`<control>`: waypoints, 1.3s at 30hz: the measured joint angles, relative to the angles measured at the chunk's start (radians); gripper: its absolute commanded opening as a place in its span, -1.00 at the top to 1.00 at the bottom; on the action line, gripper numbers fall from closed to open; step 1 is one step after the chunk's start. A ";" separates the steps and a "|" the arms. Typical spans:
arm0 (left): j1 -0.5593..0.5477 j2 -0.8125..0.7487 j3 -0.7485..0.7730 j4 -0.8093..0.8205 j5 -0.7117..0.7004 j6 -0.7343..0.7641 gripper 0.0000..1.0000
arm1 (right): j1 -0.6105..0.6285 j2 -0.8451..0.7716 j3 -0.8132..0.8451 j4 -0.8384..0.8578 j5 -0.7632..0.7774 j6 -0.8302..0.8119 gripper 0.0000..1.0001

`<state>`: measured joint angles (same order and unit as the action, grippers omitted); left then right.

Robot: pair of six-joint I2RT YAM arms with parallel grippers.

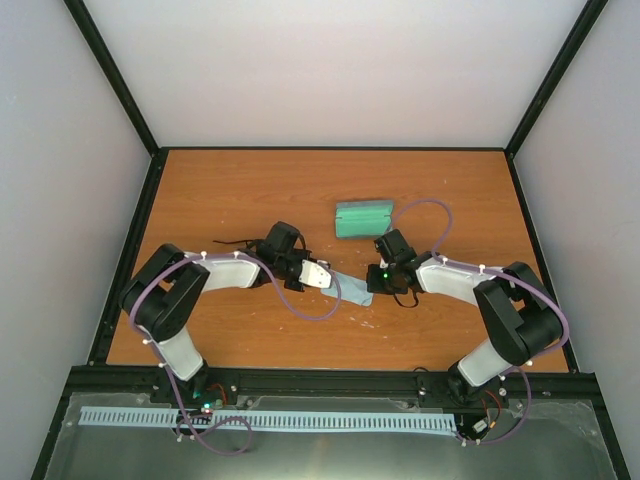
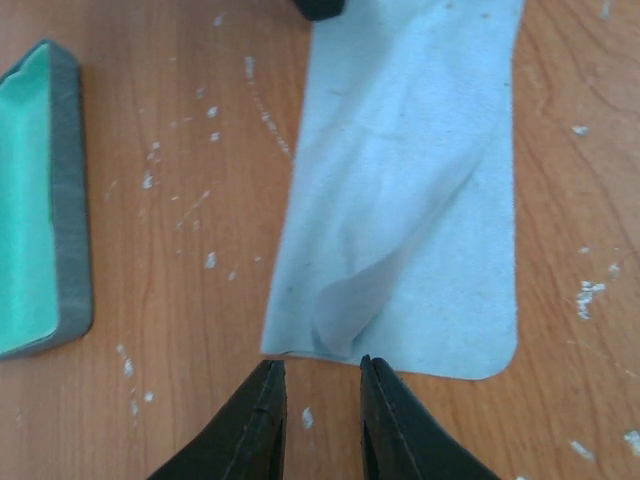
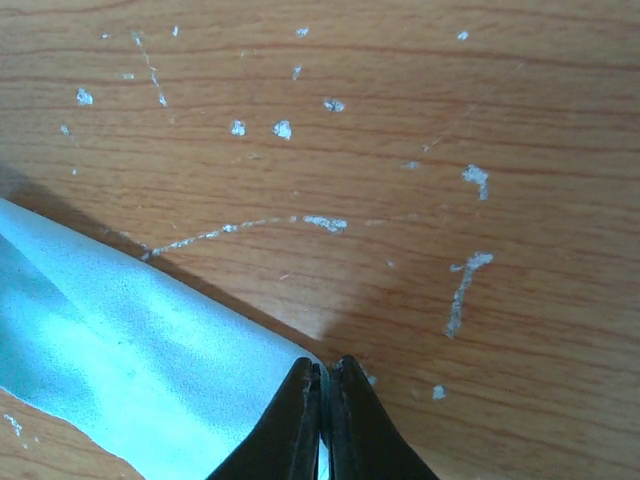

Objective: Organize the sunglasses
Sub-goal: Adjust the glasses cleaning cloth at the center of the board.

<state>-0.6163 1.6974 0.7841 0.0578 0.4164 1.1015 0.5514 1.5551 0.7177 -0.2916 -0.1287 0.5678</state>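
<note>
The pale blue cloth point(image 1: 352, 291) lies on the table between my two grippers. My left gripper point(image 2: 320, 378) is open and empty, its tips just short of the cloth's point(image 2: 410, 200) near edge, where a fold stands up. My right gripper point(image 3: 325, 378) is shut on a corner of the cloth point(image 3: 120, 360), low over the wood. The open grey-blue case point(image 1: 362, 217), green inside, lies behind them and shows at the left of the left wrist view point(image 2: 45, 200). Thin black strands point(image 1: 228, 242) stick out beside my left wrist; they may be the sunglasses, otherwise hidden.
The wooden table point(image 1: 240, 190) is flecked with white marks. Black frame rails point(image 1: 130, 250) run along its edges, with pale walls behind. A dark tip point(image 2: 320, 8) at the cloth's far edge in the left wrist view is likely my right gripper.
</note>
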 measured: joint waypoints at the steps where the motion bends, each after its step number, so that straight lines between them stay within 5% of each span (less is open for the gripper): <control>1: -0.005 0.008 0.003 -0.008 0.000 0.018 0.53 | 0.000 0.000 0.000 0.000 0.000 0.001 0.87; 24: -0.026 0.082 0.048 -0.016 0.007 0.081 0.47 | 0.000 0.000 -0.002 0.005 -0.003 0.006 0.85; 39: -0.032 0.114 0.061 -0.010 0.022 0.068 0.80 | 0.000 0.000 -0.008 0.021 -0.014 0.006 0.85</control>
<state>-0.6483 1.8111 0.8448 0.0475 0.4385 1.1690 0.5514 1.5551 0.7101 -0.2703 -0.1429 0.5739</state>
